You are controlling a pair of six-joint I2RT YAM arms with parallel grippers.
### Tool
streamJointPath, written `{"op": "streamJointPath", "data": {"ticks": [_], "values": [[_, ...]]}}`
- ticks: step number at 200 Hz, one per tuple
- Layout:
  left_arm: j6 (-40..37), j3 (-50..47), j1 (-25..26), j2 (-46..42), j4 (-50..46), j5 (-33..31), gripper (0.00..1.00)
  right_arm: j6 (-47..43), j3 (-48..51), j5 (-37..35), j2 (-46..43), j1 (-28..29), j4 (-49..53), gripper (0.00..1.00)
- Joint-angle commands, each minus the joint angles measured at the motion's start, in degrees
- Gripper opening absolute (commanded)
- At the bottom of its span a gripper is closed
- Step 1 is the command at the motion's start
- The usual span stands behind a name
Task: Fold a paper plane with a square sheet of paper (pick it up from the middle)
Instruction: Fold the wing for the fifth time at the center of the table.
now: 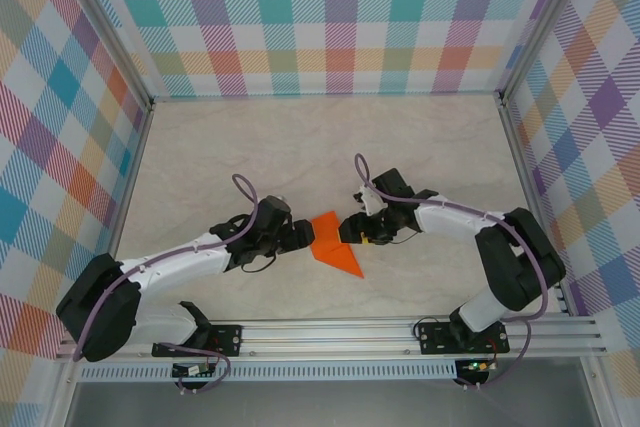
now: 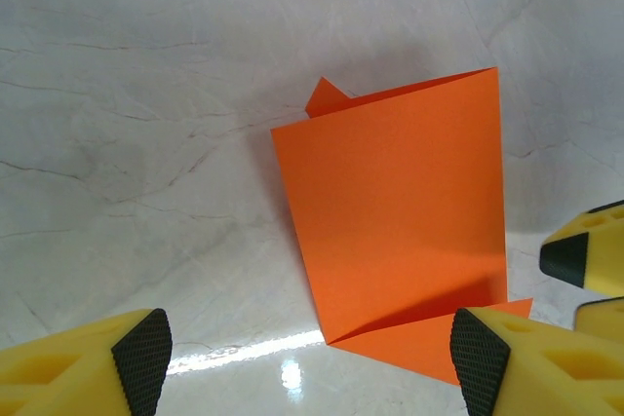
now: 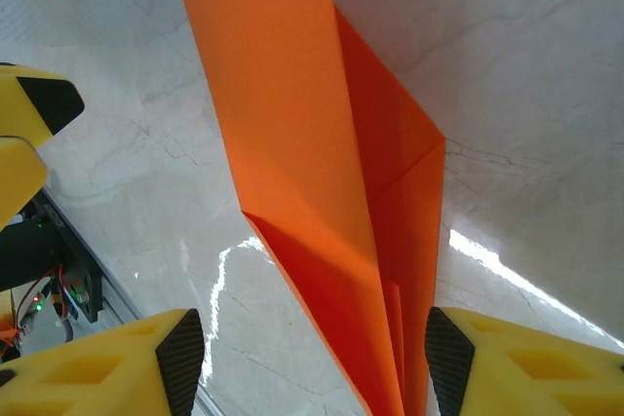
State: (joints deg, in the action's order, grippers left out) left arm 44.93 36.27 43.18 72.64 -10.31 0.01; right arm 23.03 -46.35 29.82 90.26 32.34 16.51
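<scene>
Folded orange paper is lying mid-table on the pale marbled table, its point aiming near-right. Left gripper is sitting at its left edge and right gripper at its upper right, both arms reaching inward.

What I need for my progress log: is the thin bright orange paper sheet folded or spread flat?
Folded: the thin orange paper sheet shows overlapping layers and creases, tapering narrow.

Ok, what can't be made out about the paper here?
Top external: orange paper too small to read its creases, and the left gripper and right gripper crowd its edges, so contact is unclear.
Left wrist: its near corner hides behind a fingertip.
Right wrist: its tip leaves the bottom edge.
</scene>
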Motion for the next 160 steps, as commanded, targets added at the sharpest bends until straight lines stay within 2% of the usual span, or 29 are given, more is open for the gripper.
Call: {"op": "streamJointPath", "data": {"ticks": [1,29,86,125,160], "values": [[-0.5,0.5,-0.5,0.3,1.4,1.9,0.78,-1.4,-0.7,3.2,2.6,-0.2,-3.2,0.63],[-0.5,0.0,-0.5,-0.3,1.5,1.3,0.78,-2.5,-1.1,4.7,5.1,-0.2,-3.8,0.59],[-0.3,-0.4,-0.5,-0.5,0.9,1.8,0.78,1.1,0.4,6.1,7.8,-0.2,-8.8,0.36],[-0.1,-0.4,-0.5,-0.2,1.1,2.3,0.78,12.0,4.0,3.0,7.0,-0.2,-16.6,0.17],[0.0,0.0,-0.5,0.3,1.0,2.3,0.78,22.6,9.3,1.1,5.7,-0.2,-27.2,0.10]]}}
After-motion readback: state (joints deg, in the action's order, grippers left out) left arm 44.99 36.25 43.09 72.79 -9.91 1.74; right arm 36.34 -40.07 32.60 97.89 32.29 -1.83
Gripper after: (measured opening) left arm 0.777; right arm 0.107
